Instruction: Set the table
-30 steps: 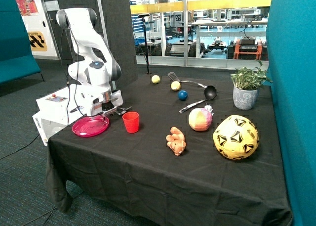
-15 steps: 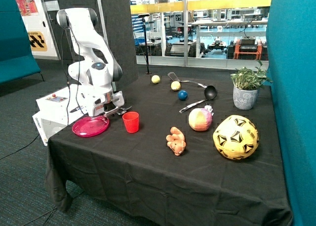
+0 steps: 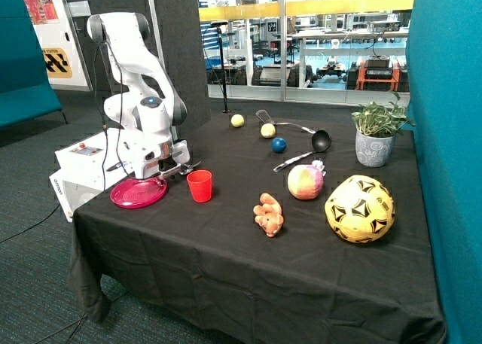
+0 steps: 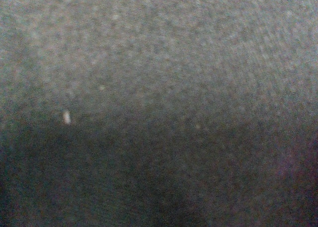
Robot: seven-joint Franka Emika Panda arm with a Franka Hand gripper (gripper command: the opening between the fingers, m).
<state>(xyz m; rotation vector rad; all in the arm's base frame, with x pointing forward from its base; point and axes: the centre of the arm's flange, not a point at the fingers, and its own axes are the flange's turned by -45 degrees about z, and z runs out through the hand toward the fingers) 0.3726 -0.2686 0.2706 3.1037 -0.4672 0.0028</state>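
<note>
Pink plate [image 3: 138, 192] lies beside the red cup [image 3: 199, 186]; gripper [image 3: 167, 171] low at its rim, grip state unclear

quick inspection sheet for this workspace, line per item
surface: table under a black cloth; the wrist view shows only cloth.
job's things: pink plate near the table's edge; red cup upright beside it; ladle, spatula and a silver utensil lie farther back.
clutter: two yellow balls, blue ball, soft pink-yellow ball, yellow football, orange plush toy, potted plant.
grippers: pincer low over the cloth, between plate and cup; holding nothing visible.
cables: black cable along the arm; another on the floor.
surroundings: teal panels, glass wall, white control box.
</note>
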